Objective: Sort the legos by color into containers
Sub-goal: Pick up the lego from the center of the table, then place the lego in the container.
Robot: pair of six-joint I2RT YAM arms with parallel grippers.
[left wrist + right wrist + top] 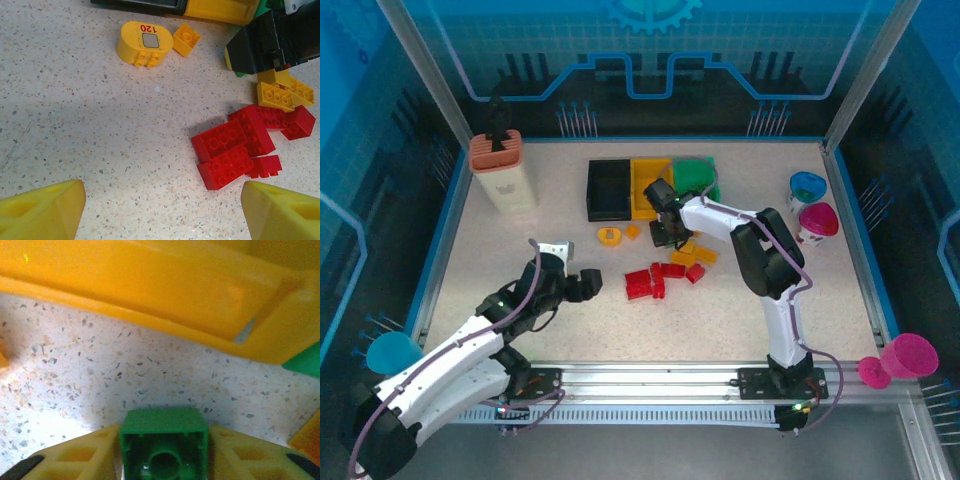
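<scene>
A black bin, a yellow bin and a green bin, three in all, are sitting side by side far back on the surface. The right end effector is gripping one green lego just beside the yellow bin's rim. The left end effector is hanging wide over bare surface near the red legos.

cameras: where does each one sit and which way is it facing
Top external: above and behind the arms, looking down on the table; both arms show.
Left wrist: on the left arm, low, facing the red legos; its yellow fingers frame the bottom.
Right wrist: close to the yellow bin; its fingers clamp a green lego.
Shared: top and left wrist both show the red legos.
</scene>
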